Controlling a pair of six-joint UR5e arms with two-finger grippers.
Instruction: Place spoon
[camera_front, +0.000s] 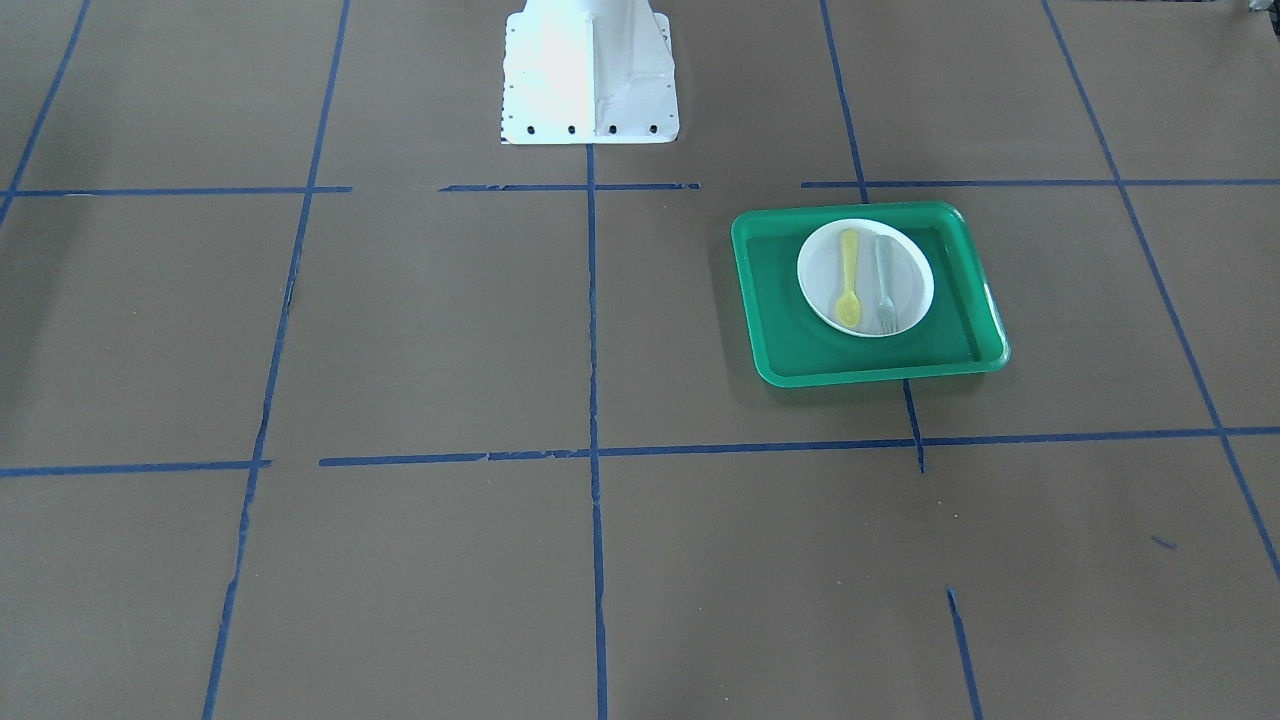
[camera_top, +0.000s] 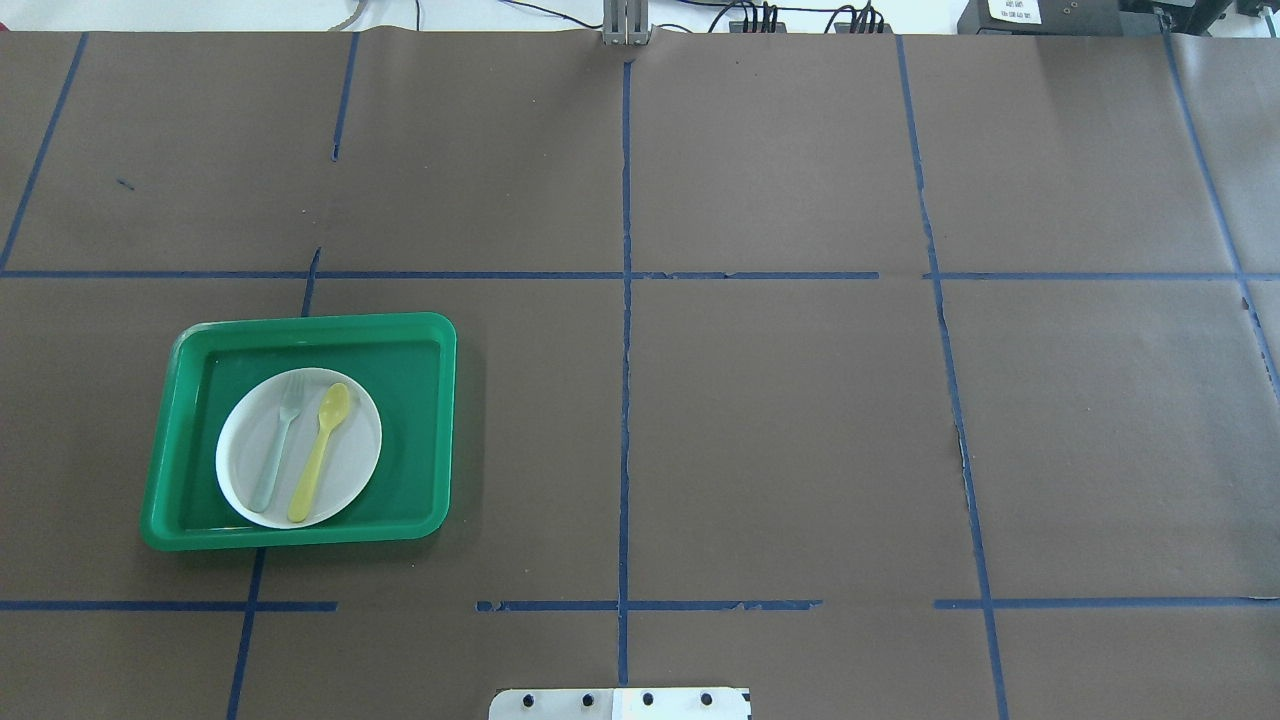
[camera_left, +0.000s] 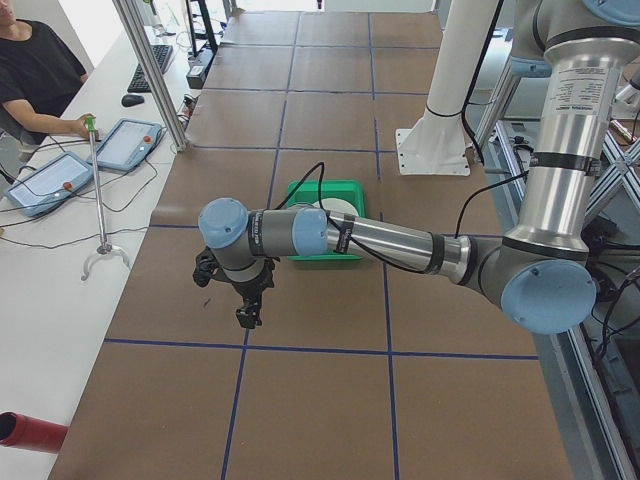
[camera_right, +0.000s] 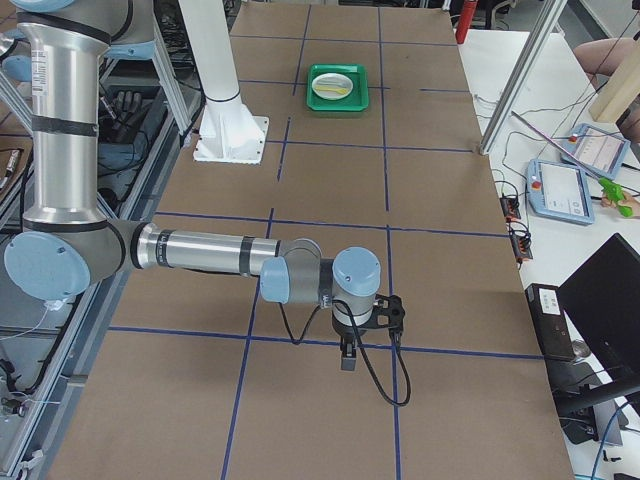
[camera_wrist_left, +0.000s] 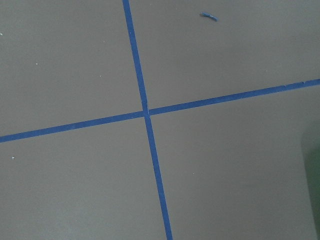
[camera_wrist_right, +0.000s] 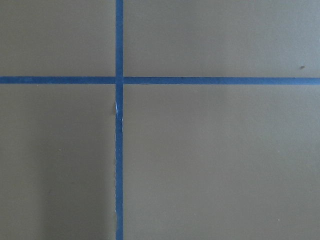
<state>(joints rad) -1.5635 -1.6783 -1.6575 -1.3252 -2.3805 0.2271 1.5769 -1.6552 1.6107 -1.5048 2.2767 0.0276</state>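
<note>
The pale-yellow spoon (camera_front: 848, 280) lies on a white plate (camera_front: 820, 268) inside a green tray (camera_front: 780, 335), handle toward the robot. It also shows in the overhead view (camera_top: 320, 450), to the right of a grey-translucent fork (camera_top: 278, 440). Neither gripper is in the overhead or front view. The left gripper (camera_left: 247, 315) shows only in the exterior left view, hanging over bare table away from the tray. The right gripper (camera_right: 348, 360) shows only in the exterior right view, far from the tray. I cannot tell whether either is open or shut.
The table is brown paper with a blue tape grid (camera_top: 626, 300). The robot's white base plate (camera_front: 588, 75) stands at the table's robot side. A person and tablets (camera_left: 125, 145) are at a side desk. Both wrist views show only paper and tape, save for the green tray's edge at the right of the left one.
</note>
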